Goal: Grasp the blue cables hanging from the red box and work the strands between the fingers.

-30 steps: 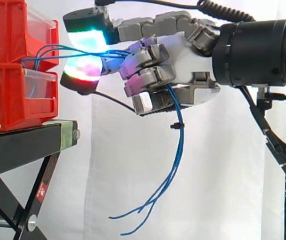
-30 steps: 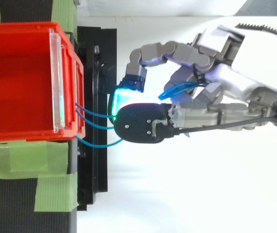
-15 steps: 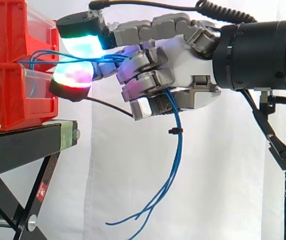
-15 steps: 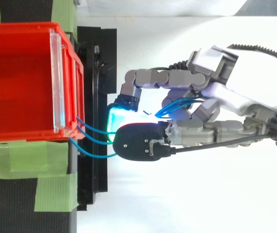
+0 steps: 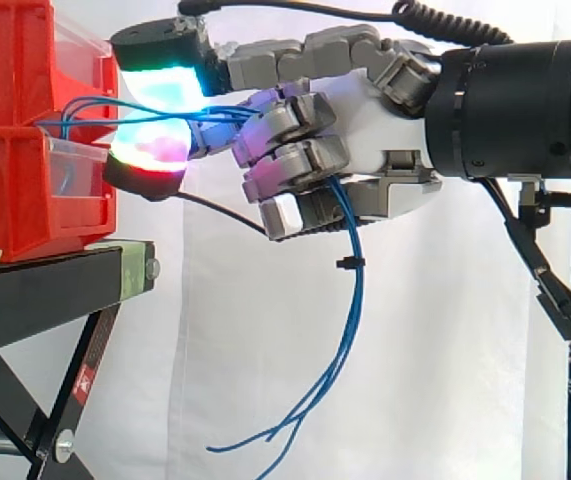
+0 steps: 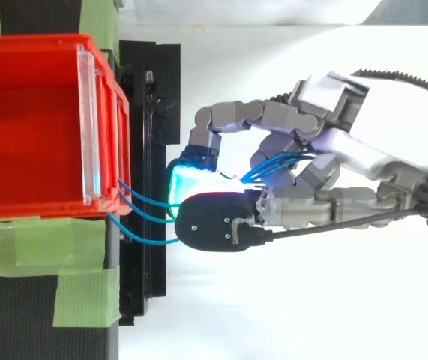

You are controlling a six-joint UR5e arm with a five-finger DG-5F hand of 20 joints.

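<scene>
Pinching the blue cables (image 5: pixel 350 300) close to the red box (image 5: pixel 10 190), the hand (image 5: pixel 370 125) reaches in level from the right of the side view. Two glowing fingertips (image 5: pixel 165 85) close on the strands from above and below, the upper green and cyan, the lower red and pink, just beside the box's front. Behind them the other fingers are curled toward the palm with the strands threaded between them, so the hand is clenched round the cables. The strands leave the front of the box where its upper and lower bins meet, run nearly level to the pads, pass through the curled fingers and drop from under the palm as a loose bundle whose free ends splay before the white curtain (image 5: pixel 245 380). A small black tie (image 5: pixel 346 263) sits on the hanging part. The box stands at the edge of the black stand (image 5: pixel 45 290) that faces the arm, with a clear panel (image 5: pixel 73 165) on its front. In the top view three strands of the blue cables (image 6: pixel 142 201) cross the stand's edge from the box's front corner to the fingertips (image 6: pixel 187 180), and green tape (image 6: pixel 41 292) covers the stand beside the box
</scene>
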